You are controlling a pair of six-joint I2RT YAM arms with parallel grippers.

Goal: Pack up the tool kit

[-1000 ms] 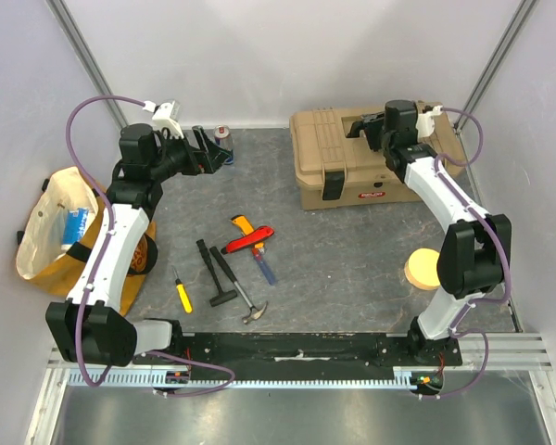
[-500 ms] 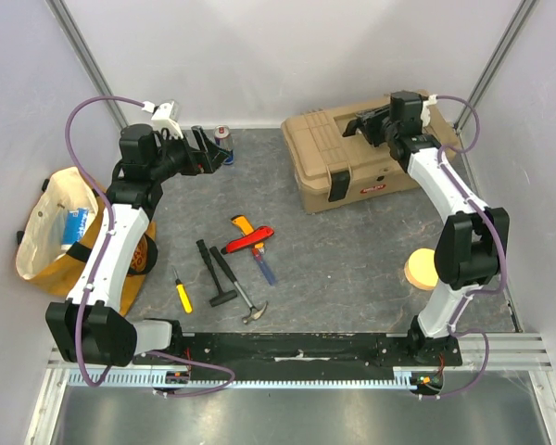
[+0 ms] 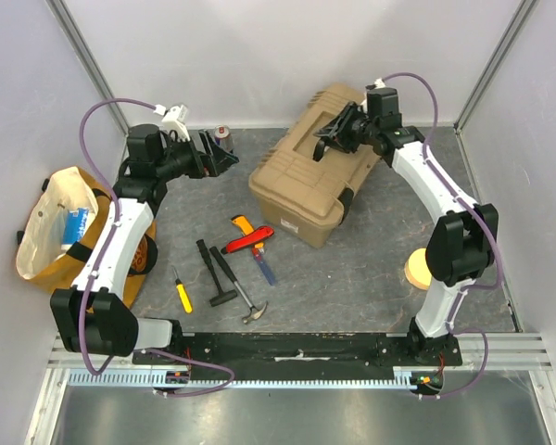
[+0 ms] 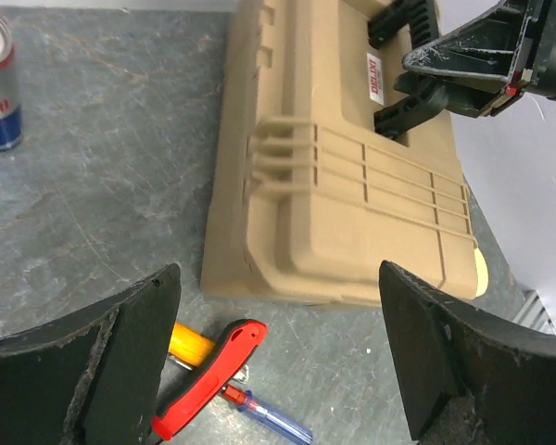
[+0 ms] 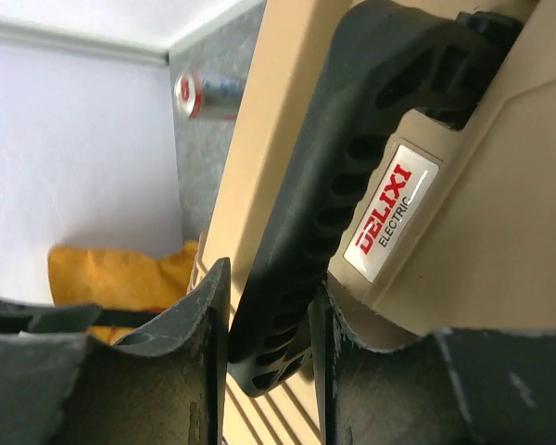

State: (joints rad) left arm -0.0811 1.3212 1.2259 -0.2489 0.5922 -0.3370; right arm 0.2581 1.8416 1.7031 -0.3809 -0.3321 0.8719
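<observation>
Tan plastic toolbox [image 3: 301,185], lid down, sits skewed on the grey bench [image 3: 371,250] between its centre and its far edge, with one corner aimed at the loose tools. Your right gripper [image 3: 334,137] is clamped on the black handle [image 5: 352,139] on the lid. The right wrist view shows the bar pinched between both fingers [image 5: 167,371]. Whether any part of the box is raised off the bench cannot be told. Your left gripper [image 3: 221,155] hangs near the far-left corner, jaws spread wide and holding nothing, just beside a drinks can [image 3: 224,136] and facing the box.

Toward the near edge lie the red knife [image 3: 248,239], a blue-handled screwdriver [image 3: 265,268], the hammer [image 3: 250,301] and the yellow screwdriver [image 3: 182,293], all outside the box and apart from it.

Hazards, as judged from here:
- The handle pivots, so a pull on it may swing the box, and its near corner could sweep the red knife away.
- The fingers hold the handle near one end, so it may slip out under load.
- A lift from one side could tip the box.
- With the lid closed nothing can be packed; watch that your left arm does not meet the box as it turns.
</observation>
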